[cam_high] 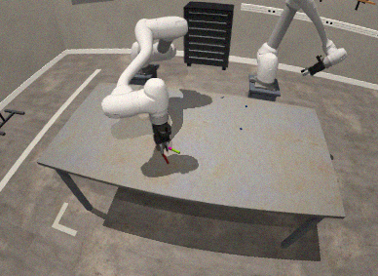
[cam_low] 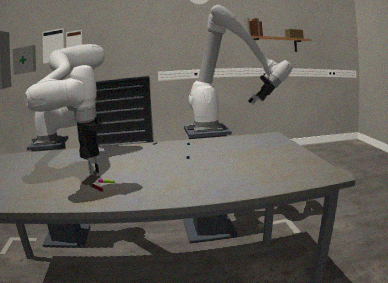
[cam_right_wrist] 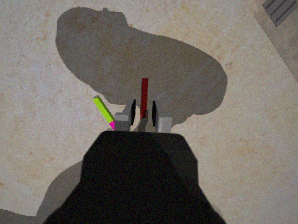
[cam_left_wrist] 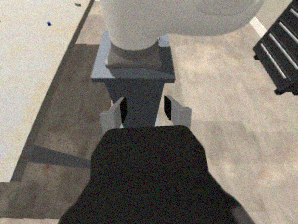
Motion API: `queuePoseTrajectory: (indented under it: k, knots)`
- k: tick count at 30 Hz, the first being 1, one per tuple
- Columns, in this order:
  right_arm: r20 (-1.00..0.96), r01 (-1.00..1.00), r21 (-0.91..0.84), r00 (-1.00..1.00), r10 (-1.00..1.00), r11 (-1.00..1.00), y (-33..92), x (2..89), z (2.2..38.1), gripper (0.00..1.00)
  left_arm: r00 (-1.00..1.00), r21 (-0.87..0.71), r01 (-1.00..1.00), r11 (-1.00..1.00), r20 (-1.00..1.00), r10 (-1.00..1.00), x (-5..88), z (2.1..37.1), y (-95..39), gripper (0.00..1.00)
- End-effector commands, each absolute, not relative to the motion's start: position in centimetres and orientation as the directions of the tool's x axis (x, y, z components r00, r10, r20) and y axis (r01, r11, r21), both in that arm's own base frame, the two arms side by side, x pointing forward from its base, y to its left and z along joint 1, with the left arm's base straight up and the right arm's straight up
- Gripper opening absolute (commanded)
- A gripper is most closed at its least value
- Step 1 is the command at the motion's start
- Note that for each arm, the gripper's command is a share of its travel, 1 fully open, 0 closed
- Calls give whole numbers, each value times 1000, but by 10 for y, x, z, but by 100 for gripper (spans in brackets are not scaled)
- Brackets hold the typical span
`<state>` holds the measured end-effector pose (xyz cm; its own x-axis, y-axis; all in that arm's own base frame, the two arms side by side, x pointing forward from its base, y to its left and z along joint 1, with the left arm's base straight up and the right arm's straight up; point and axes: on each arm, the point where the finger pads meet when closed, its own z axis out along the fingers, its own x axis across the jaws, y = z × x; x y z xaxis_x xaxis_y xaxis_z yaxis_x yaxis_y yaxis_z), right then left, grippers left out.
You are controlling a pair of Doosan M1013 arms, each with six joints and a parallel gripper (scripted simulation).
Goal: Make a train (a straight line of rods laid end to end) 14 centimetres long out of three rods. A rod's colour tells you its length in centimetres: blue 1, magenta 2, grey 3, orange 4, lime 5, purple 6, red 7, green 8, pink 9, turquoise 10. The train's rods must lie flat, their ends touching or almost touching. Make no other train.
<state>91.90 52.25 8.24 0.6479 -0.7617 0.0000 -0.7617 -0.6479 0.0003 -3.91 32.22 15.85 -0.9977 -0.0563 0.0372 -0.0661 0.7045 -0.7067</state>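
Showing clearest from its wrist: the right hand (cam_high: 166,149) (cam_low: 94,171) (cam_right_wrist: 144,107), part-spread, its gap aligned with the red rod (cam_high: 166,159) (cam_low: 98,187) (cam_right_wrist: 145,92).

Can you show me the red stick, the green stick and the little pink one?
red rod (cam_right_wrist: 145,92) (cam_high: 166,159) (cam_low: 97,187): right wrist, top, exterior; middle
lime rod (cam_right_wrist: 103,109): right wrist; middle
magenta rod (cam_right_wrist: 112,125): right wrist; visible part
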Motion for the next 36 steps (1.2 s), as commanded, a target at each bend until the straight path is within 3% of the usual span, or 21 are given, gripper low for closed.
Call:
queuePoseTrajectory:
  k: [1, 36]
  knots:
    - [1, -762, -2, 648, -762, -648, 523, 919, 82, 54, -998, -706, -66, 705, 38, -56, -39, 159, 322, 100]
    - [1, -762, -2, 648, -762, -648, 523, 920, 40, 54, -998, -706, -66, 705, 38, -56, -39, 159, 322, 100]
